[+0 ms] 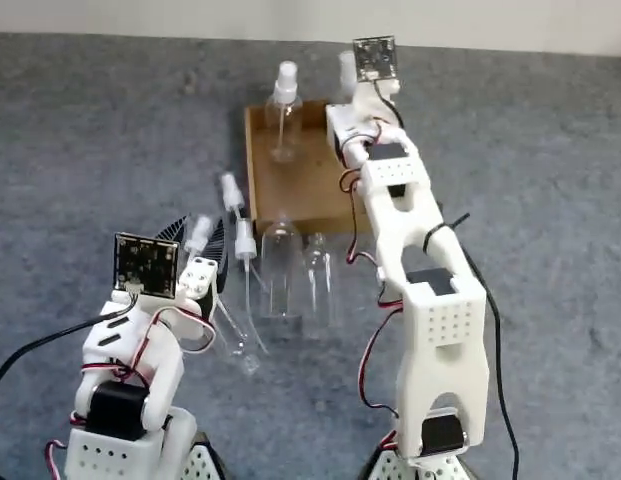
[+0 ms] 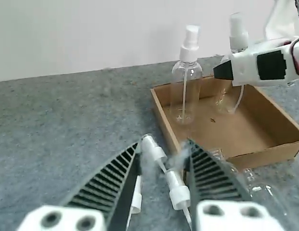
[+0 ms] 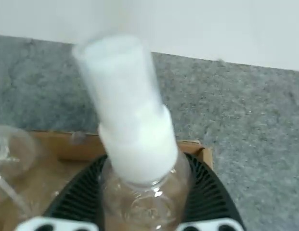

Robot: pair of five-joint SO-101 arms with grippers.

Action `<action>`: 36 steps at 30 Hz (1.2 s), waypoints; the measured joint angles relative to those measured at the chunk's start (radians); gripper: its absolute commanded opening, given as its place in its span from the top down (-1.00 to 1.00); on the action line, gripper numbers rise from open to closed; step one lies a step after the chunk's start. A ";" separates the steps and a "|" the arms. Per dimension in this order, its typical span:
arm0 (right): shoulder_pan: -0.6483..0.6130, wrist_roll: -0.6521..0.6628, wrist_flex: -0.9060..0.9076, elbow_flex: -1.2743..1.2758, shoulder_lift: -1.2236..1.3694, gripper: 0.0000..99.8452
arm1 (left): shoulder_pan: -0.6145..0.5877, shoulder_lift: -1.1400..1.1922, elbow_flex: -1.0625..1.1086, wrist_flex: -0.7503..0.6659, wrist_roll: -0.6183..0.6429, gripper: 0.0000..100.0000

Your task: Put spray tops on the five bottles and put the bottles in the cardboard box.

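1. R arm stretched out over the cardboard box (image 1: 253, 175). R end effector (image 3: 144, 166) is pressed onto a capped bottle (image 3: 139, 204), pinching it at the shoulder, just below its white spray top (image 3: 127, 106).
2. Held bottle is at the box's far corner, inside the walls. Can't tell if its base touches the box floor.
3. 2nd capped bottle (image 1: 284, 115) stands upright in the box near the far wall, apart from the held one and w/ nothing gripping it.
4. L end effector (image 2: 162, 147) is part open, well above the grey tabletop (image 1: 90, 130), on the near side of the box and well apart from R end effector.
5. Loose spray tops (image 2: 153, 150) are seen btwn its fingers, dip tubes trailing. Whether they touch the fingers, can't tell. Nor if any is pinched.
6. Two uncapped bottles (image 1: 281, 270) sit on the tabletop just in front of the box's near wall, btwn the two arms and beside L end effector.
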 measured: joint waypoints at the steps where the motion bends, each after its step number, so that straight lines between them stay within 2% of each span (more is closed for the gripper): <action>1: 0.002 -0.003 -0.003 0.000 0.000 0.99 | 0.000 0.000 0.000 0.000 0.000 0.80; 3: 0.002 -0.008 -0.003 0.000 0.000 0.97 | 0.000 0.000 0.000 0.000 0.000 0.80; 9: 0.002 -0.008 -0.003 0.000 0.000 0.71 | 0.000 0.000 0.000 0.000 0.000 0.80; 17: 0.002 -0.009 0.009 0.000 0.000 0.67 | 0.000 0.000 0.000 0.000 0.000 0.80; 24: 0.002 -0.011 0.015 0.000 0.000 0.45 | 0.000 0.000 0.000 0.000 0.000 0.80; 31: 0.002 -0.011 0.020 -0.006 0.002 0.44 | 0.000 0.000 0.000 0.000 0.000 0.80; 36: 0.002 -0.011 0.101 -0.092 0.002 0.43 | 0.000 0.000 0.000 0.000 0.000 0.80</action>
